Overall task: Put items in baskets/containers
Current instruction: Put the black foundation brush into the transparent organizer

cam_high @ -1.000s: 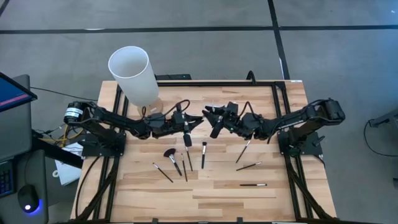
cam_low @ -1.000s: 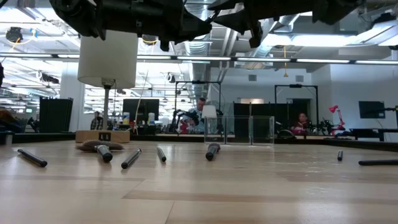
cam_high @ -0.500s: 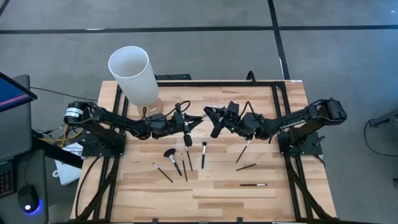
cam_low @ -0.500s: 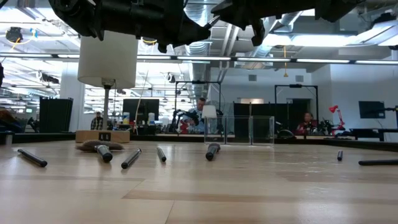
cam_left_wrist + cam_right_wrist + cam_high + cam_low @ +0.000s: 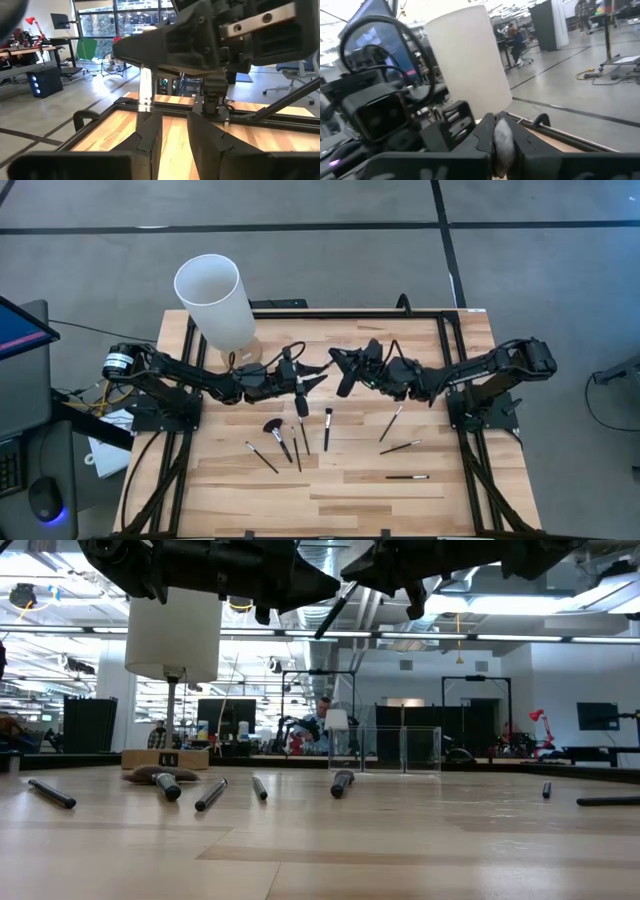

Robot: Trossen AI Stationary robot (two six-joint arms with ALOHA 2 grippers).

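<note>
My right gripper (image 5: 348, 370) hangs above the table's middle, shut on a thin dark makeup brush (image 5: 334, 611) that slants down toward my left gripper. My left gripper (image 5: 314, 377) faces it from the left, open with a narrow gap and empty. In the left wrist view the brush's silver ferrule (image 5: 145, 87) stands just beyond my left gripper's fingertips (image 5: 150, 130). Several more brushes, one of them a fan brush (image 5: 272, 425), lie flat on the table near the front (image 5: 297, 445). The clear acrylic holder (image 5: 405, 750) stands at the far side. My right gripper pinches the brush at its grey bristle head (image 5: 501, 142) between its two fingers. The brush is lifted clear of the table. Its dark handle (image 5: 330, 618) slants down and away from the fingers toward the left gripper.
A tall white cylinder (image 5: 215, 300) on a wooden base stands at the far left corner. Three brushes (image 5: 398, 447) lie on the table's right half. A black frame (image 5: 350, 313) runs along the table's far edge. People and desks show in the room beyond.
My right gripper has hardly moved, and has shut on its brush. Its brush has tipped, and the handle now shows slanting down below the gripper in the low view.
</note>
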